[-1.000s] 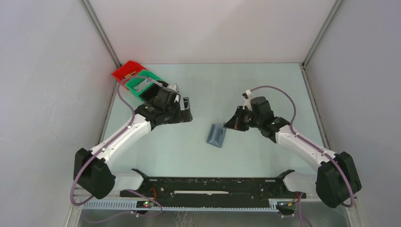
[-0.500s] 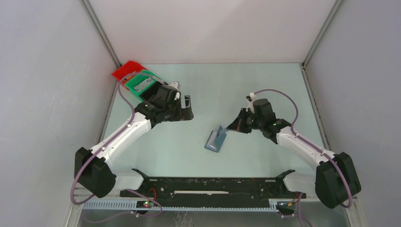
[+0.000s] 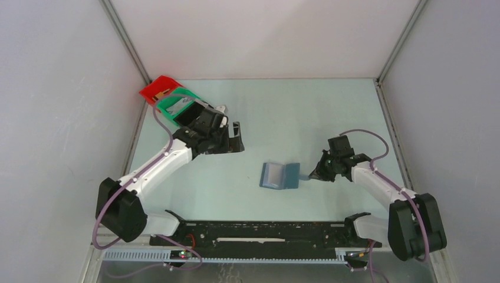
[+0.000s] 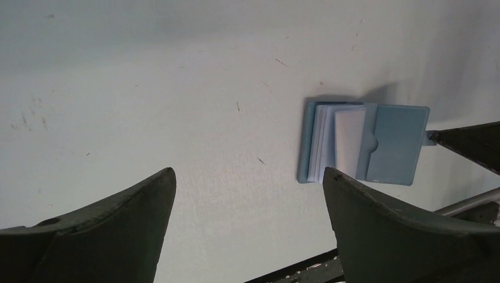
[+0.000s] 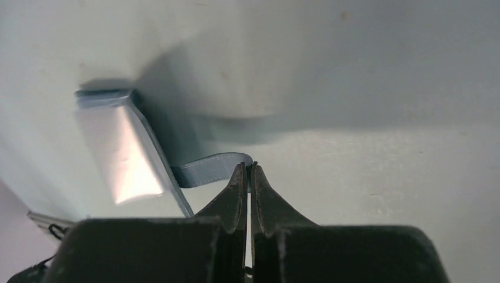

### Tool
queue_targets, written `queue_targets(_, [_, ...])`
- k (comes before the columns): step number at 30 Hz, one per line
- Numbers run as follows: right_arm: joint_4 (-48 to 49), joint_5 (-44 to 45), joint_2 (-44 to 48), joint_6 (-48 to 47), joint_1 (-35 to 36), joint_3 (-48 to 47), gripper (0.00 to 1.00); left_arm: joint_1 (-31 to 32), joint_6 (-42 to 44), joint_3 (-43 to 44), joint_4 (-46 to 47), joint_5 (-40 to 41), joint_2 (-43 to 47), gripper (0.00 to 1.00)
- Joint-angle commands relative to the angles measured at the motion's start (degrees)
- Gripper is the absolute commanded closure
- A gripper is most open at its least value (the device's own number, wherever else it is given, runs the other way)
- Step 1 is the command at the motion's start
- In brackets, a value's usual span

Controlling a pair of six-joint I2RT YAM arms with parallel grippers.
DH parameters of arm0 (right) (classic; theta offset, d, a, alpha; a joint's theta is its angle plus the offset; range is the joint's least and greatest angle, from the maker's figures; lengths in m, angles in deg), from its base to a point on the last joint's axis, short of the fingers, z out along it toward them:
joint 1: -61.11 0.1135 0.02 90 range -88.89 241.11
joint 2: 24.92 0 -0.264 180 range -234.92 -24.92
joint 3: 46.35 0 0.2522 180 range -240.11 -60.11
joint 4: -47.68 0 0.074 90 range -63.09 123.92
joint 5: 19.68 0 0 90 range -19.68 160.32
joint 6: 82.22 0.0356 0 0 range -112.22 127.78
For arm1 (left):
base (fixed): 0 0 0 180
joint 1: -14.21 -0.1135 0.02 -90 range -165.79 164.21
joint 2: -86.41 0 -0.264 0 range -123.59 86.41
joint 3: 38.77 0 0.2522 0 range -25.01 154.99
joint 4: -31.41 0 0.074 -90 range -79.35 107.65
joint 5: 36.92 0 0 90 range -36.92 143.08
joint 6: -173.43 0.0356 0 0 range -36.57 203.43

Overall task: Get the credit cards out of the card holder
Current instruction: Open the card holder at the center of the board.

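The slate-blue card holder (image 3: pixel 280 175) lies spread open on the table, between the two arms. In the left wrist view the card holder (image 4: pixel 394 141) shows a stack of pale credit cards (image 4: pixel 345 141) in its left half. My right gripper (image 3: pixel 308 175) is low at the holder's right edge, shut on its little tab (image 5: pixel 207 169); the jaws (image 5: pixel 248 168) pinch the tab's end. My left gripper (image 3: pixel 237 138) hovers open to the upper left of the holder with nothing between its fingers (image 4: pixel 365 224).
A red bin (image 3: pixel 156 88) and a green bin (image 3: pixel 177 104) sit at the back left corner, just behind the left arm. The black rail (image 3: pixel 265 227) runs along the near edge. Grey walls close in both sides.
My right gripper has pulled the tab down and to the right, and the holder has gone from standing half-folded to lying spread open. The left arm barely moved.
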Motion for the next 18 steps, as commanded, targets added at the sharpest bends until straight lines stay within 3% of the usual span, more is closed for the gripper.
queue_targets(1, [-2.76, 5.34, -3.15, 1.74, -0.93, -0.04, 1.0, 0.52, -0.5, -0.4, 1.3, -1.96, -0.09, 0.0])
queue_targets(2, [-2.9, 5.51, -3.86, 1.63, -1.02, -0.04, 1.0, 0.52, -0.56, -0.39, 1.3, -2.03, 0.01, 0.0])
queue_targets(5, [-2.93, 5.96, -3.79, 1.5, -1.03, -0.05, 0.73, 0.52, -0.57, -0.37, 1.3, -2.44, 0.26, 0.0])
queue_targets(10, [-2.89, 8.89, 3.36, 2.42, -0.62, -1.16, 0.46, 0.61, -0.59, -0.54, 1.25, -2.91, 0.18, 0.0])
queue_targets(14, [-2.26, 11.04, 9.05, 2.15, 2.66, -4.93, 0.3, 0.61, -0.55, -0.49, 1.7, -4.71, 0.42, 0.0])
queue_targets(18, [-3.65, 15.55, 6.66, 2.22, 11.83, -11.4, 0.26, 0.61, -1.45, -0.1, 2.87, -6.39, 0.51, 0.0])
